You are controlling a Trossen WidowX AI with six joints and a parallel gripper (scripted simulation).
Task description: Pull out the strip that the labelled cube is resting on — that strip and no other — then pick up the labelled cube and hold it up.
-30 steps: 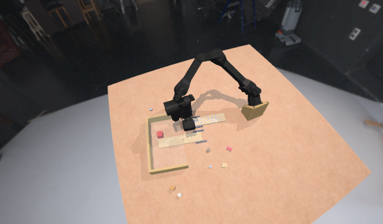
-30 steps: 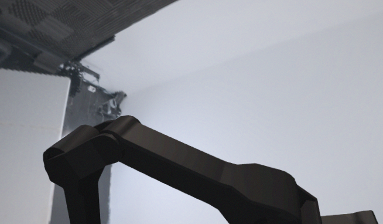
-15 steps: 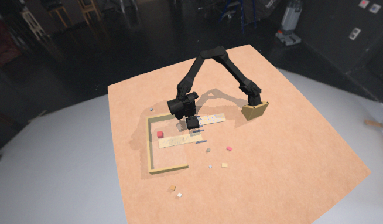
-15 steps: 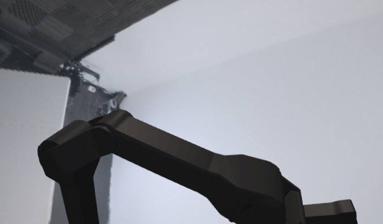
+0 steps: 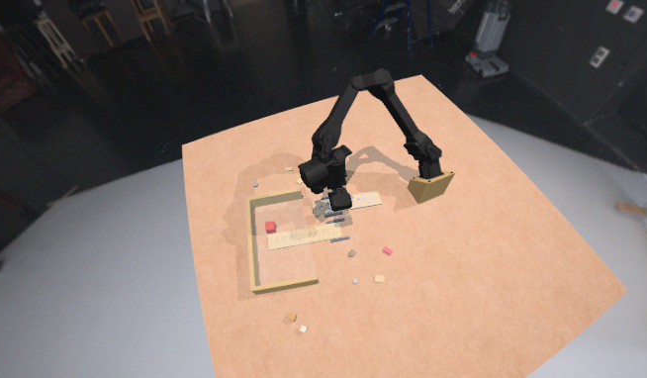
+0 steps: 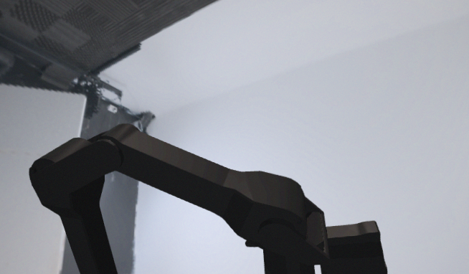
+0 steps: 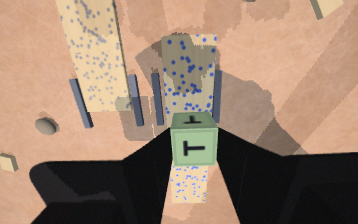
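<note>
The black metal gripper [image 5: 338,198] [image 7: 192,131] had its fingers pinching the pale-green cube marked "T" [image 7: 194,146], above the cream, blue-dotted flat strip [image 5: 368,200] [image 7: 189,102]. Farther off, a cream, grey-speckled flat strip [image 5: 305,236] [image 7: 99,65] reached into a low, tan, three-sided border [image 5: 251,247], near a small red cube [image 5: 270,227] inside it.

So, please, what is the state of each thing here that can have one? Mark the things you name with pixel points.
Claw [image 7: 192,131]: shut on the green cube.
Green cube [image 7: 194,146]: gripped, T faces showing.
Blue-dotted strip [image 5: 366,200] [image 7: 189,106]: lying between two rails.
Grey-dotted strip [image 5: 305,236] [image 7: 99,65]: flat, partly inside the frame.
</note>
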